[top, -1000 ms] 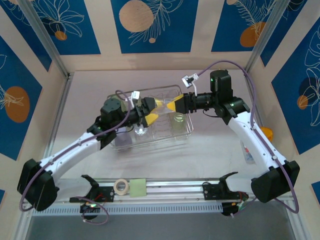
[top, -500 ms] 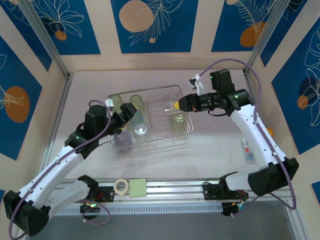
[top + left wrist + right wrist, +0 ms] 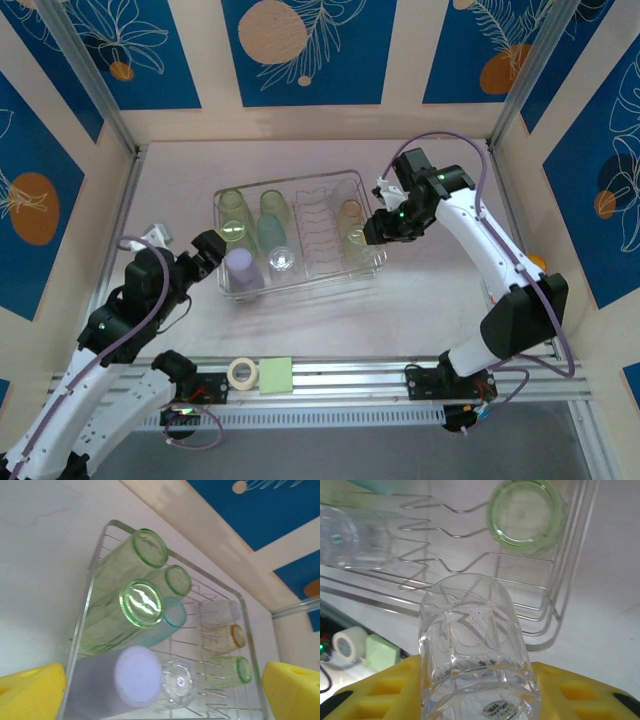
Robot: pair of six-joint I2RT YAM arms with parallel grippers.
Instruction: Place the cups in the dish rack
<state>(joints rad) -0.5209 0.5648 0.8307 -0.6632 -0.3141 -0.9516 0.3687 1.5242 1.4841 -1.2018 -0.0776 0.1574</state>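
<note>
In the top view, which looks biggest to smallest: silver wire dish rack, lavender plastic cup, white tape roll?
1. Silver wire dish rack, by far.
2. Lavender plastic cup.
3. White tape roll.

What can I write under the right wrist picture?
Yellow jaws hold a clear cup by the wire dish rack.

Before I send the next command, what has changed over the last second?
The left arm has pulled back from over the dish rack toward the near left; the left claw is open and empty. The right claw has drawn back from the rack's middle to its right end, shut on a clear cup. The rack and the cups in it stayed put.
</note>
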